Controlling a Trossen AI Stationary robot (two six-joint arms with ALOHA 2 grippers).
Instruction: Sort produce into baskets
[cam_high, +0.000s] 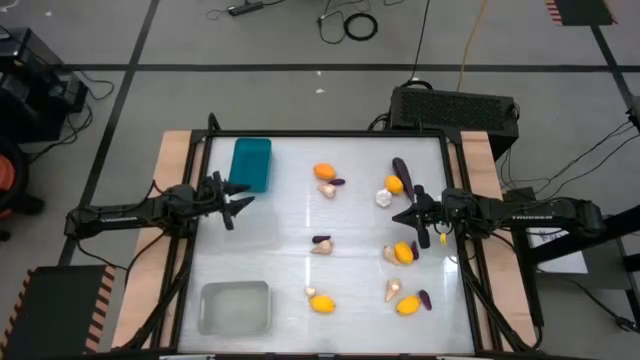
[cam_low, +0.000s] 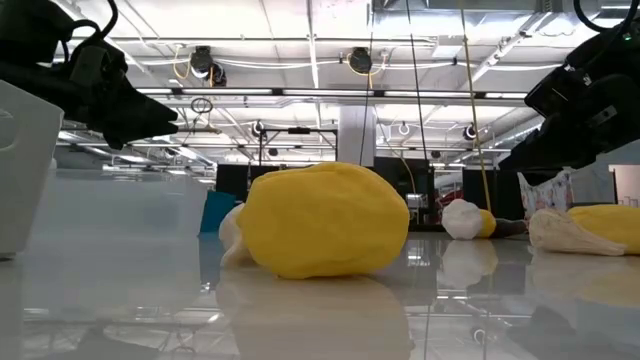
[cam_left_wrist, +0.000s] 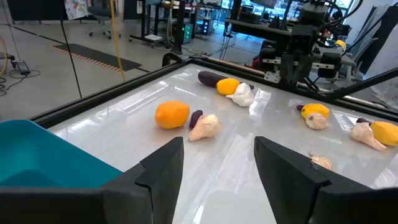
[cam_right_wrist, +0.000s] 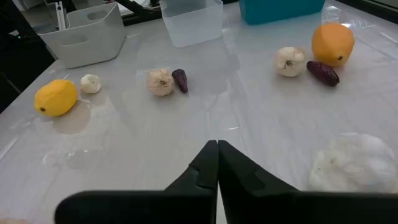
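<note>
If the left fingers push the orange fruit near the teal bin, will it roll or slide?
The orange fruit looks round and smooth, so it would probably roll on the glossy table rather than stay. It seems a light toy, so a small push may send it far. A garlic bulb and small eggplant lie right beside it and would likely be knocked.

Two dark jointed arms, black angular fingers (cam_left_wrist: 165, 171).

A solid teal bin (cam_high: 251, 164) sits at the table's far left; a pale grey bin (cam_high: 235, 307) sits at the near left. Both appear empty. Orange-yellow lemons (cam_high: 325, 171), slim purple eggplants (cam_high: 402, 168) and whitish garlic bulbs (cam_high: 384, 197) lie in small clusters across the middle and right.
</note>
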